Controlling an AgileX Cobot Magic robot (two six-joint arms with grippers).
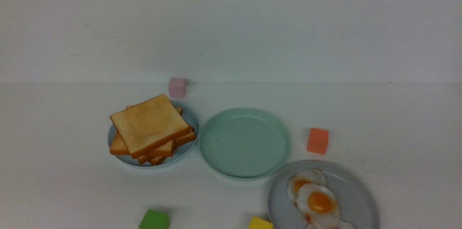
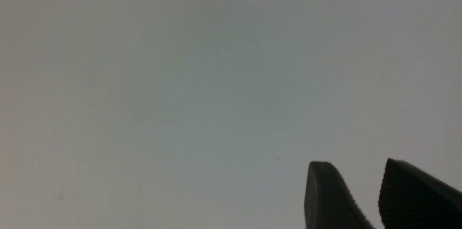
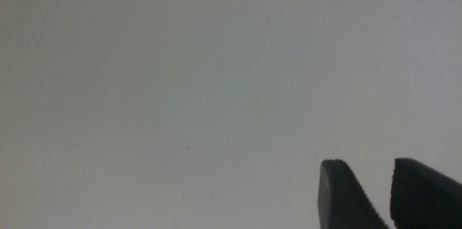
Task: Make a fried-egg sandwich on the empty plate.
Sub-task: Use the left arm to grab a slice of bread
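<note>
The empty plate (image 1: 244,142), round and mint-green, sits mid-table with nothing on it. Left of it, golden-brown toast slices (image 1: 149,126) are piled on a pale blue plate (image 1: 191,115). At the front right, white fried eggs with orange yolks (image 1: 317,200) overlap on a grey speckled plate (image 1: 357,193). Neither arm shows in the front view. In the left wrist view my left gripper (image 2: 355,164) is open, with only a plain pale surface behind its dark ribbed fingers. My right gripper (image 3: 368,162) is likewise open, with nothing between its fingers.
Small blocks lie scattered on the white table: a pink one (image 1: 177,87) behind the toast, an orange one (image 1: 317,140) right of the mint plate, and a green one (image 1: 154,220) and a yellow one (image 1: 260,223) at the front edge. A pale wall rises behind.
</note>
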